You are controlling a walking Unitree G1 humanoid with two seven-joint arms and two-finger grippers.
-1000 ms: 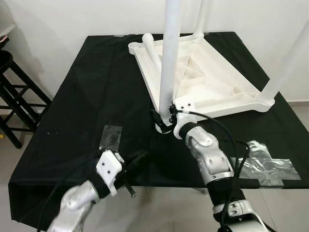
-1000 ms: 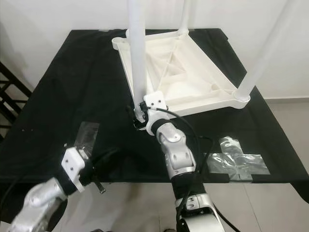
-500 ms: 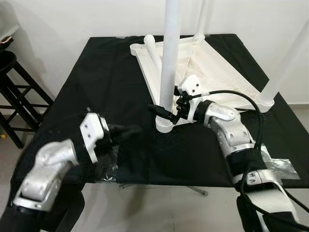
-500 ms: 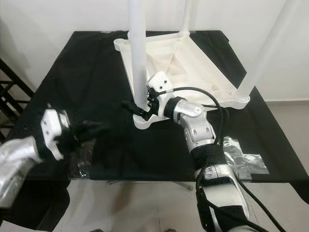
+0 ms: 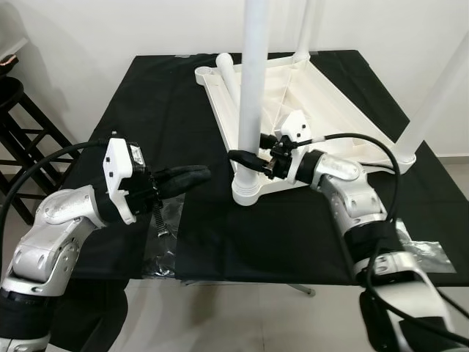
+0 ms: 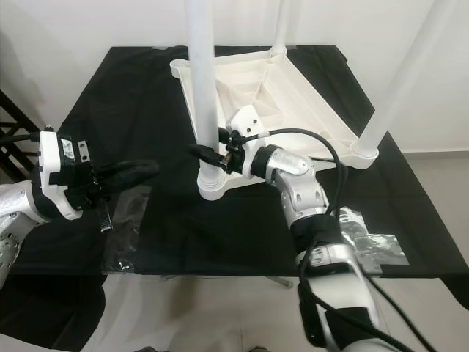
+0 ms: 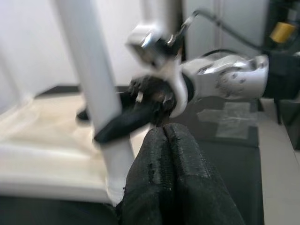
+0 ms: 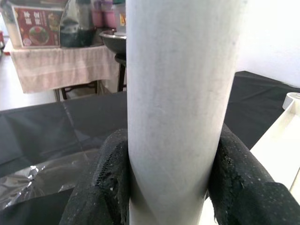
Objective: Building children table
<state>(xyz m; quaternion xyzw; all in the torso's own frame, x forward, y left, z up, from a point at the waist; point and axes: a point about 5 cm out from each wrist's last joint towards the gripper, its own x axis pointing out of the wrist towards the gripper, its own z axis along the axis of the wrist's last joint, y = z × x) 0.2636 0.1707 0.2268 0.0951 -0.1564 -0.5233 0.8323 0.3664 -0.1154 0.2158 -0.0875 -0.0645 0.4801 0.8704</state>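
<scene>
Left eye view: white tabletop (image 5: 322, 125) lies upside down on the far right part of the black-covered counter (image 5: 146, 110), underside ribs showing. Three white legs stand upright in its corner sockets: near-left leg (image 5: 251, 88), far leg (image 5: 306, 26) and right leg (image 5: 440, 88). A fourth leg (image 5: 227, 73) lies loose along the tabletop's far-left edge. Right claw (image 5: 238, 159) reaches in from the right, fingers clamped around the near-left leg low down, just above its socket (image 5: 245, 192). Right wrist view confirms: one finger (image 8: 105, 183) on each side of the leg (image 8: 180, 93), both touching it. Left claw (image 5: 192, 174) is held over the counter to the left of that leg, near it but apart, pointing toward it. Left wrist view: fingers (image 7: 154, 173) pressed together, nothing between them, with the leg (image 7: 93, 89) and the right claw beyond. Clear plastic bag (image 5: 163, 235) lies on the near-left part of the counter, under the left claw. Crumpled clear plastic (image 5: 421, 253) lies at the near-right edge. Dark stool (image 5: 22, 139) stands on the floor left of the counter.
</scene>
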